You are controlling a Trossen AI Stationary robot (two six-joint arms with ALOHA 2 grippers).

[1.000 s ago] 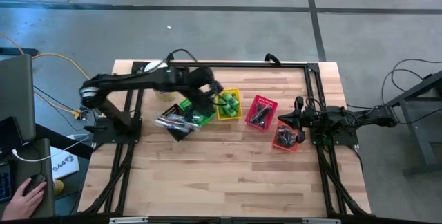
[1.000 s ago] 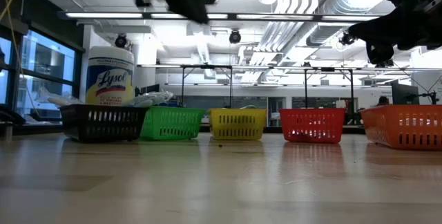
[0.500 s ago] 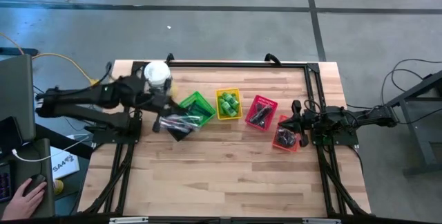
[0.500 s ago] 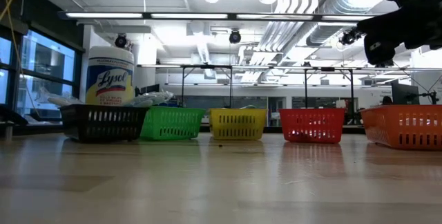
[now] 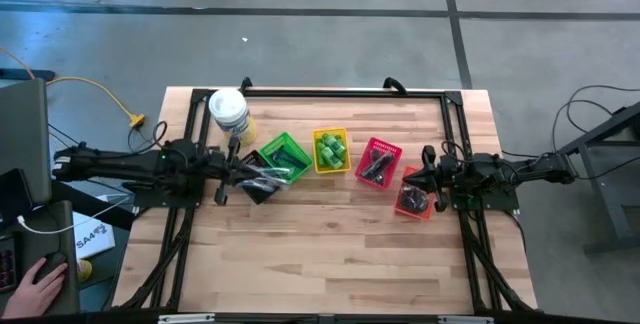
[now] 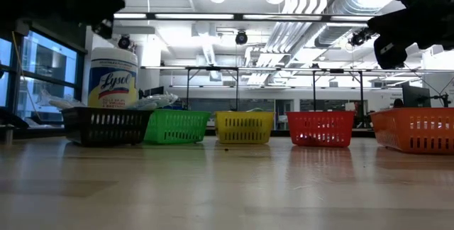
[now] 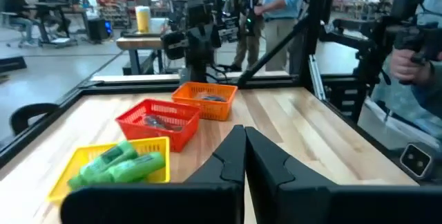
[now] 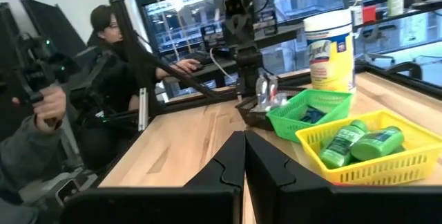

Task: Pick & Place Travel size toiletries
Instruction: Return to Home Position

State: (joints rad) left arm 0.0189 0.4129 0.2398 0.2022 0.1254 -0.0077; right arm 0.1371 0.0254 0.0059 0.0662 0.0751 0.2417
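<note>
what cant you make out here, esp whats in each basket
- Low view: basket walls hide all contents; only clear wrappers show above the black basket.
- High view: the dark items in the orange basket are too small to name; the right gripper overlaps its edge.
- Left wrist view: the green basket and black basket are out of view; the left gripper fills the bottom edge.
- Right wrist view: what the red basket holds is out of view.

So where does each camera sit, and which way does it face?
High view: above the table, straight down; both arms, left claw and right claw.
Low view: table-top height, level across at the baskets; arms at top corners.
Left wrist view: that wrist, facing the right arm; own shut fingers.
Right wrist view: that wrist, facing the left arm; own shut fingers.
Both wrist views share the yellow basket of green bottles.
</note>
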